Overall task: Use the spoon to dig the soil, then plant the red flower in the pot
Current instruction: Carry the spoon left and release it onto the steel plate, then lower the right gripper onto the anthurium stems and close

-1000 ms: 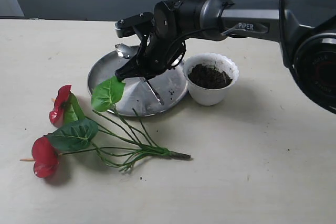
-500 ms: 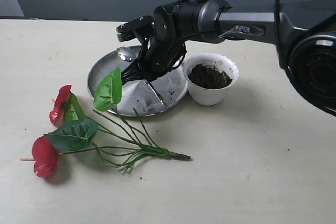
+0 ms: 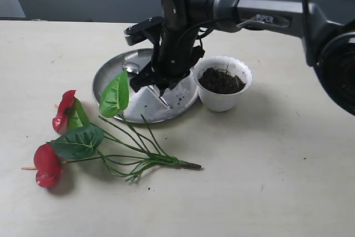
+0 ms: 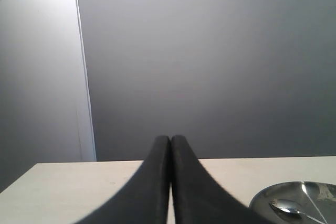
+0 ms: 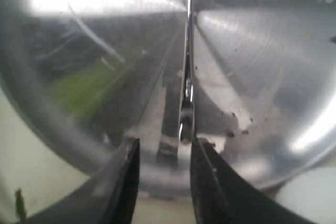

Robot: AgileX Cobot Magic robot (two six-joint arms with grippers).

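Observation:
The silver spoon [image 3: 132,67] lies on the steel plate [image 3: 108,77], its handle running toward the plate's near rim. My right gripper [image 3: 154,86] stands open, pointing down over the handle end. In the right wrist view the thin spoon handle [image 5: 187,77] ends between the open fingers [image 5: 210,182], close to one of them, with my right gripper [image 5: 161,149] not closed on it. The white scalloped pot [image 3: 223,99] holds dark soil [image 3: 221,80] just right of the plate. The red flower [image 3: 47,165] lies flat on the table, stems [image 3: 152,159] pointing right. My left gripper [image 4: 170,142] is shut and empty.
A green leaf [image 3: 115,96] of the sprig overlaps the plate's near-left rim. Crumbs of soil dot the plate [image 5: 252,40] and the table near the stem ends. The left wrist view catches the plate's edge [image 4: 262,199] and the spoon bowl [image 4: 283,206].
The right wrist has swung up to a steeper, more upright pose over the plate. The spoon's bowl has dropped from the plate's far rim lower onto the plate.

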